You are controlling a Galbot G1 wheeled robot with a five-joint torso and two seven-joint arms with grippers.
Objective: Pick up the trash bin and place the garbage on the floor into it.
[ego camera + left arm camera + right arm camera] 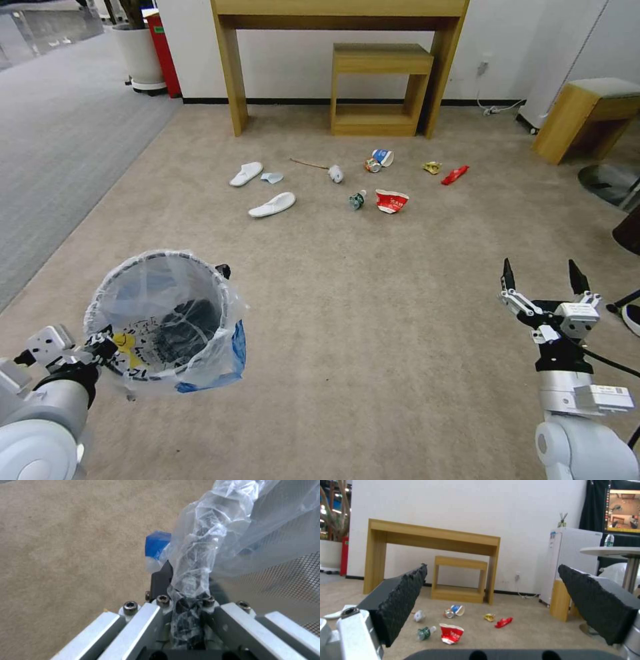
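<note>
Two grippers show in the head view: the left gripper (100, 347) pinches the near rim of the small round dark trash bin lined with crinkled clear plastic (167, 320), held above the beige short-pile carpet floor (373, 320), while the right gripper (543, 283) hovers spread and empty. The garbage lies well ahead, near the wooden desk (340, 13) and two white slippers (272, 205): a crushed red-white paper cup (391, 201), a small bottle (357, 199), a red wrapper (455, 175).

From the left wrist, the thin rim and bunched liner sit clamped between the jaws; the liner looks slippery, the bin light.

From the right wrist, the cup (451, 633) looks soft and crushable, best taken across its flattened body.
</note>
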